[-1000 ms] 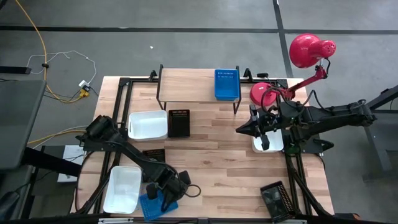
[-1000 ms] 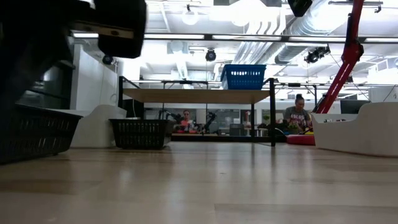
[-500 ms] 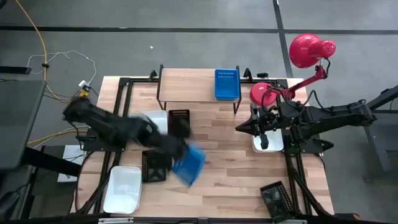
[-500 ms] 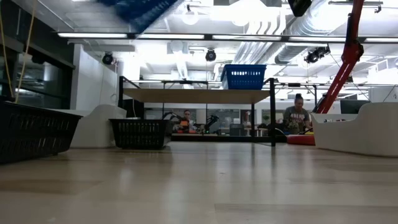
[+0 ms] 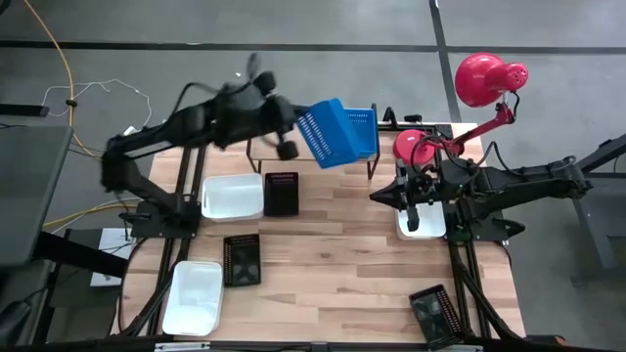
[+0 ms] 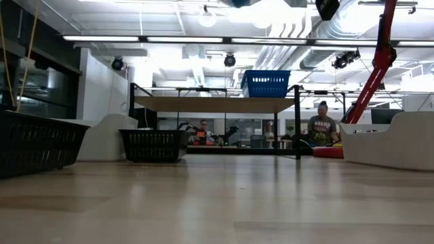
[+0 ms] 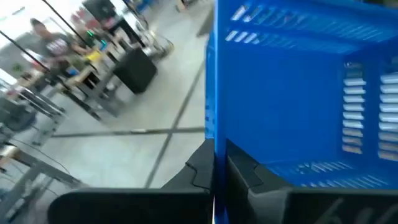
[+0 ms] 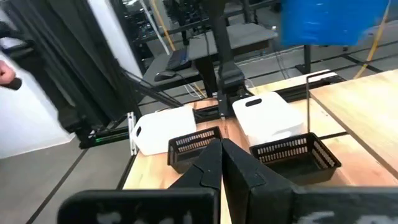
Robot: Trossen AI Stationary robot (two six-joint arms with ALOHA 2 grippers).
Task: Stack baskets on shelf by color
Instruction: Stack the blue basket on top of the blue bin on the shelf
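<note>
- Two blue baskets sit up by the shelf (image 5: 293, 124) in your high view: one (image 5: 358, 132) rests on the plank top toward its right end, and the other, a tilted blue basket (image 5: 328, 133), hangs in the air just beside it and overlaps its left edge.
- Your left end effector (image 7: 214, 177) is pinching the wall of the tilted blue basket; in the left wrist view the fingers are pressed onto the blue rim from both sides, and the slotted inside of the basket fills the right half of that view.
- Your right end effector (image 8: 221, 163) waits at the right side of the table (image 5: 333, 254) with its fingers pressed together and nothing between them. It hovers over a white basket (image 5: 423, 224) at the right edge.
- You have three white baskets in all: that one, another (image 5: 233, 196) on the table in front of the shelf's left end, and a third (image 5: 194, 296) at the near left corner.
- You can count three black baskets: one (image 5: 282, 193) touching the right side of the white basket in front of the shelf, one (image 5: 242, 259) lying nearer the front, between that pair and the corner white basket, and one (image 5: 434, 315) at the near right corner.
- Your low view shows the shelved blue basket sitting level on the plank, with people seated in the room beyond the table.
</note>
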